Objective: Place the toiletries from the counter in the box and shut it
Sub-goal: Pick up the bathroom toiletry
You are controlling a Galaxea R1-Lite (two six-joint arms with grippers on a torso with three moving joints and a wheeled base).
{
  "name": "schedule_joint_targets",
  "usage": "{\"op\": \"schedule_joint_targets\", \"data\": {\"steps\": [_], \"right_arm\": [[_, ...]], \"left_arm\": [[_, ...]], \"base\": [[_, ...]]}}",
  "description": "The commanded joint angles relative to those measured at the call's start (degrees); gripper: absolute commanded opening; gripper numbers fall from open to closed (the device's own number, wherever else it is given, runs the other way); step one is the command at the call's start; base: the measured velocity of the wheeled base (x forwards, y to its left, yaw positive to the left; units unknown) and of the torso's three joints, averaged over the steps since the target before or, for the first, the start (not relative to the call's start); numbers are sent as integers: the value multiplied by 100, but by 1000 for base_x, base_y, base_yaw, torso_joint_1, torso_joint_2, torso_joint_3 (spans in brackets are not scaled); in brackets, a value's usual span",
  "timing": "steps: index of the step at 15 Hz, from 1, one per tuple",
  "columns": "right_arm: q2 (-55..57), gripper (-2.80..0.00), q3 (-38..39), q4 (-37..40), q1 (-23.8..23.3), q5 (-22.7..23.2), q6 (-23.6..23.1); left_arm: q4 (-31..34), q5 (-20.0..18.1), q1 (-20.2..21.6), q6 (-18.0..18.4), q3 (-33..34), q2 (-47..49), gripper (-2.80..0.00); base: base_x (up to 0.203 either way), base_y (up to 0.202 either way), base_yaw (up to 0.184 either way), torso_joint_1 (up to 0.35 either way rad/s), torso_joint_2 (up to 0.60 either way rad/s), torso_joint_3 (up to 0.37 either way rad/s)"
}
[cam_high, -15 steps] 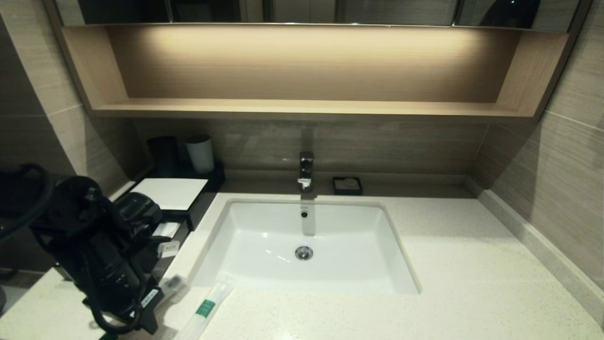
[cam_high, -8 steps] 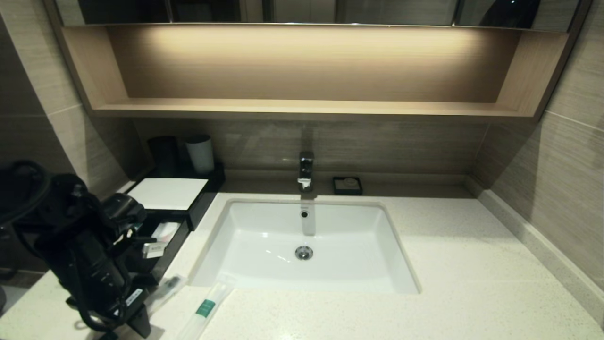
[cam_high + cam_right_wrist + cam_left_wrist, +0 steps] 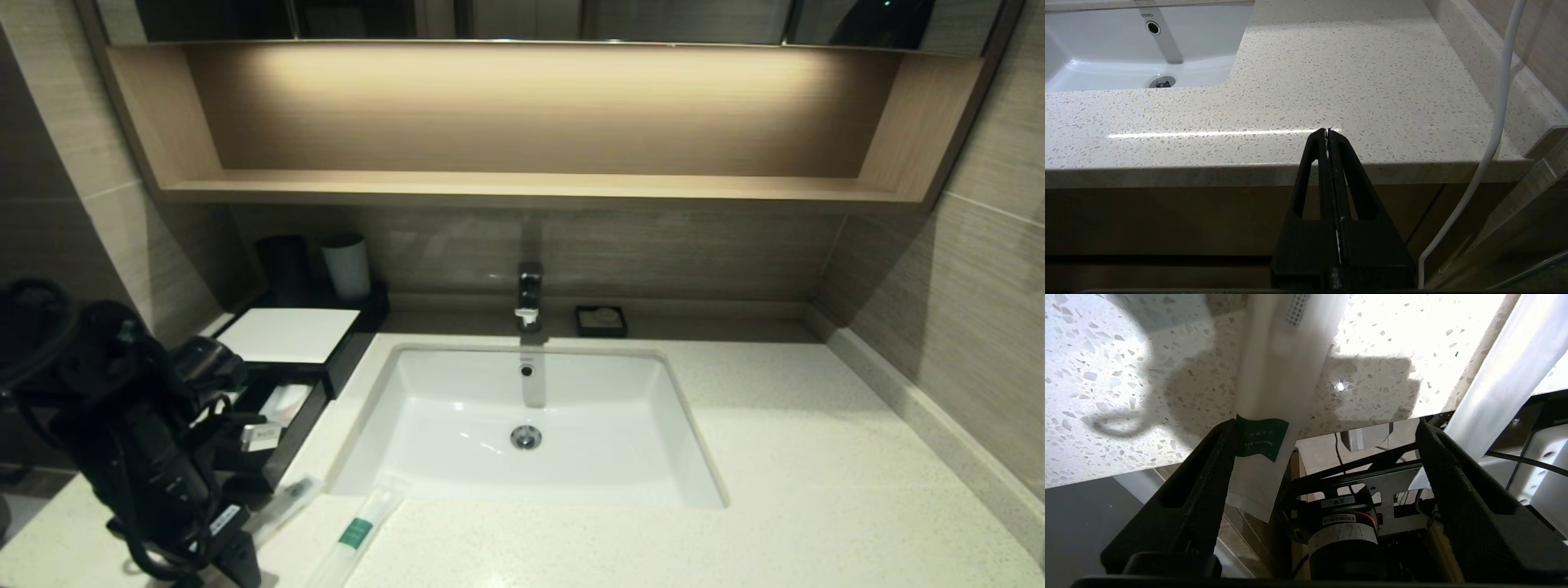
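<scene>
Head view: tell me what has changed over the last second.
The left arm drew back toward the robot's left and the near counter edge, uncovering more of the box's open drawer. The left gripper stands open over one toothbrush packet, gripping nothing. The other toothbrush packet, the sink, the black tumbler and the white-grey cup stayed put. The right gripper sits shut off the counter.

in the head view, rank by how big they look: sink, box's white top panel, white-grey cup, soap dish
1. sink
2. white top panel
3. white-grey cup
4. soap dish
</scene>
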Motion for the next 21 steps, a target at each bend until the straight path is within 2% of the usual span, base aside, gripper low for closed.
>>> {"op": "schedule_joint_targets", "data": {"steps": [1, 6, 10, 11, 17, 21], "right_arm": [[0, -280, 0, 7, 0, -1, -3], [9, -280, 0, 7, 0, 1, -3], [7, -280, 0, 10, 0, 3, 0], [9, -280, 0, 7, 0, 5, 6], [7, -280, 0, 9, 0, 3, 4], [1, -280, 0, 7, 0, 5, -3]], "left_arm": [[17, 23, 24, 14, -47, 238, 0], [-65, 22, 248, 52, -36, 461, 0], [-318, 4, 469, 257, 73, 499, 0], [-318, -4, 496, 309, 73, 499, -280], [-336, -76, 489, 319, 93, 334, -280], [100, -112, 96, 294, -25, -423, -280]], "base": [[0, 0, 0, 0, 0, 0], [0, 0, 0, 0, 0, 0], [0, 0, 0, 0, 0, 0], [0, 0, 0, 0, 0, 0], [0, 0, 0, 0, 0, 0], [0, 0, 0, 0, 0, 0]]}}
